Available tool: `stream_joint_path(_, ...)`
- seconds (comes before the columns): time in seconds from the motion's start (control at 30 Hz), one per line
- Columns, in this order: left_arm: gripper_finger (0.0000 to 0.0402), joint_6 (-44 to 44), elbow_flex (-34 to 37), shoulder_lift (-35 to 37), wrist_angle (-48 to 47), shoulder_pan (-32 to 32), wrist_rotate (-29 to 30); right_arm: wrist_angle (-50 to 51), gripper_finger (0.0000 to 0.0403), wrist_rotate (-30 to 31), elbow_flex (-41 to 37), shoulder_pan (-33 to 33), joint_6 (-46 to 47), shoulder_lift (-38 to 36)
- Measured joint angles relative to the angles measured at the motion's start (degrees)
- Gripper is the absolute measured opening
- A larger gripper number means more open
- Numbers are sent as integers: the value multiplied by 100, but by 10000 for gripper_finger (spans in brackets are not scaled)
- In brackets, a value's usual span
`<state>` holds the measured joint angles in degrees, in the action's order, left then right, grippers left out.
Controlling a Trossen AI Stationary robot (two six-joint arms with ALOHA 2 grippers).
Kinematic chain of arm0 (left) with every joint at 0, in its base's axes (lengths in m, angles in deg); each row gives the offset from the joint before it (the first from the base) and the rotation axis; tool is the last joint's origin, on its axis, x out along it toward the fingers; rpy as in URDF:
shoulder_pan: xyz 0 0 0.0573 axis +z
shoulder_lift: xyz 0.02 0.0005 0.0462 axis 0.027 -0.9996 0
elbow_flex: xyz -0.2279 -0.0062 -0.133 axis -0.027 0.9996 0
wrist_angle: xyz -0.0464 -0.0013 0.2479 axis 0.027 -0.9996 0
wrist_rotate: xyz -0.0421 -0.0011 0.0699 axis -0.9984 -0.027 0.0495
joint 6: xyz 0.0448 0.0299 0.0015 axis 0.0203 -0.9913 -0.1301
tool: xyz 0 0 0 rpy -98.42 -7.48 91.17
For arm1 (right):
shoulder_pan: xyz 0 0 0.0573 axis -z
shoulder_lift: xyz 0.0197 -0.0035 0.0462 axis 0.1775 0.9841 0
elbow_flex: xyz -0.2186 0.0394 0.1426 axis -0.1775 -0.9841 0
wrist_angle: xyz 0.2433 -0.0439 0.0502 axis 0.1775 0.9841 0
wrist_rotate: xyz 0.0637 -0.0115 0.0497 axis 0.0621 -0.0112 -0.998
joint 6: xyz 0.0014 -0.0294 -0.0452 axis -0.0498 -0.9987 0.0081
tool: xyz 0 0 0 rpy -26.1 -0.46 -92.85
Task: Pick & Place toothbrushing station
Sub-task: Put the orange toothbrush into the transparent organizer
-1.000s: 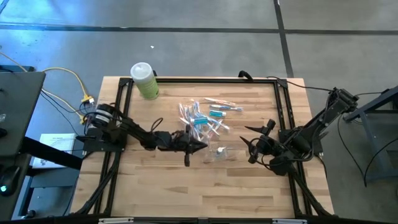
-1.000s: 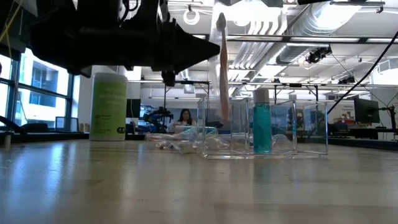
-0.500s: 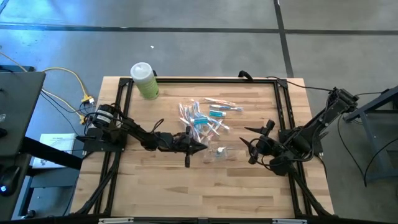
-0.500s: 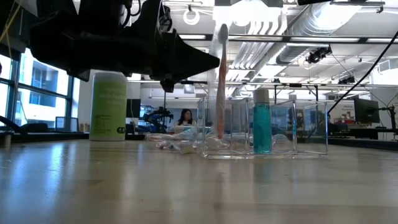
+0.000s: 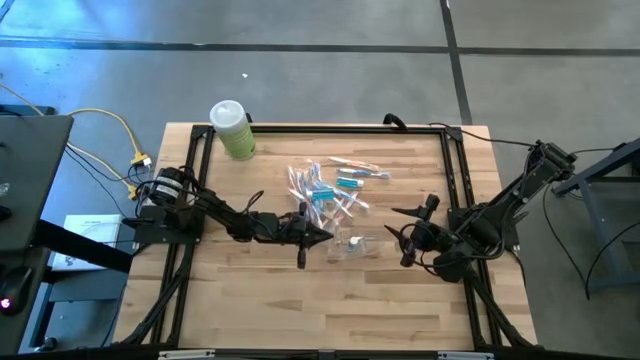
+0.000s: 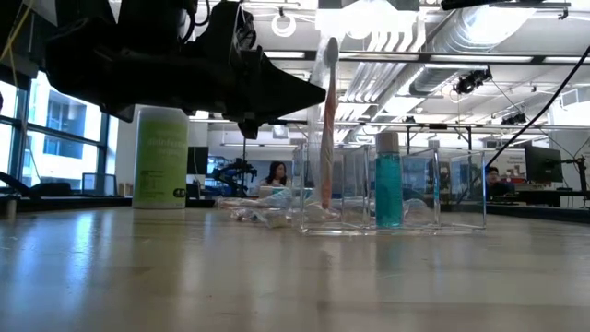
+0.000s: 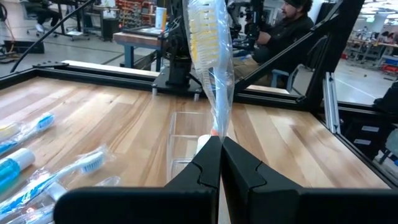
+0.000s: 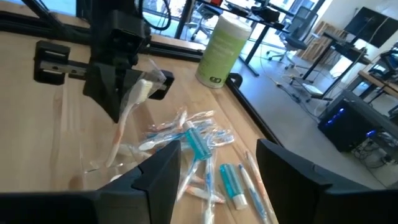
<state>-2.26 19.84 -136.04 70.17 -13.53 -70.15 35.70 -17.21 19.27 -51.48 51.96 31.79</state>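
Left gripper (image 7: 221, 146) has its fingers pressed together, pinching one wrapped toothbrush (image 7: 210, 56) by its upper part, below the head. The brush's long axis stands near upright, bristle end up, with its lower tip directly over, possibly already inside, the clear holder (image 7: 186, 134) just ahead of the fingertips; I can't tell if it touches bottom. Judged next move: straight down, then release.

The low view shows the brush (image 6: 328, 120) vertical at the holder's (image 6: 387, 226) left compartment; one teal tube (image 6: 388, 180) stands in a middle compartment.

Beyond the holder lies a pile of loose wrapped brushes and tubes (image 5: 330, 190), overlapping, so no exact count. One green bottle (image 5: 232, 130) stands at the far table corner.

Right gripper (image 5: 408, 234) waits with spread fingers, empty, just beside the holder's other side.
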Motion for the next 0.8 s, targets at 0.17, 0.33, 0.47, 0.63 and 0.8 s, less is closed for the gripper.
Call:
stream_joint_path(0.17, 3, 2, 0, 0, 2, -26, 25, 1, 202, 0, 1, 0, -1, 0)
stream_joint_path(0.33, 3, -39, 2, 0, 2, -39, 23, 2, 202, 0, 1, 0, -1, 0)
stream_joint_path(0.47, 3, -42, 2, 0, 4, -49, 29, 39, 202, -2, 3, 0, -1, 0)
stream_joint_path(0.63, 3, -330, 2, 0, 4, -72, 24, 91, 202, -208, 3, 2, -2, 0)
stream_joint_path(0.8, 3, -290, 2, 0, 4, -70, 26, 88, 202, -258, 3, 1, -2, 0)
